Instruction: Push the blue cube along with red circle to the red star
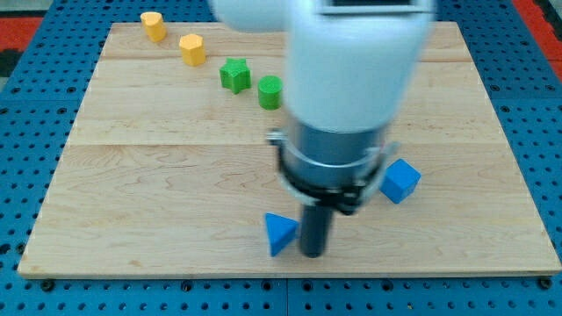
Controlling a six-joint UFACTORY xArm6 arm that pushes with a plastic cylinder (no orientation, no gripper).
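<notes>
The blue cube (400, 181) lies on the wooden board (158, 175) right of centre, just right of the arm's body. My tip (313, 254) is near the view's bottom, close beside the right side of a blue triangular block (280, 233), and well to the lower left of the blue cube. No red circle and no red star show; the arm's large white and grey body (351, 88) hides the middle of the board.
Two yellow blocks (154, 26) (192, 49) sit at the top left. A green star (234, 75) and a green round block (270, 91) lie right of them. A blue pegboard surrounds the board.
</notes>
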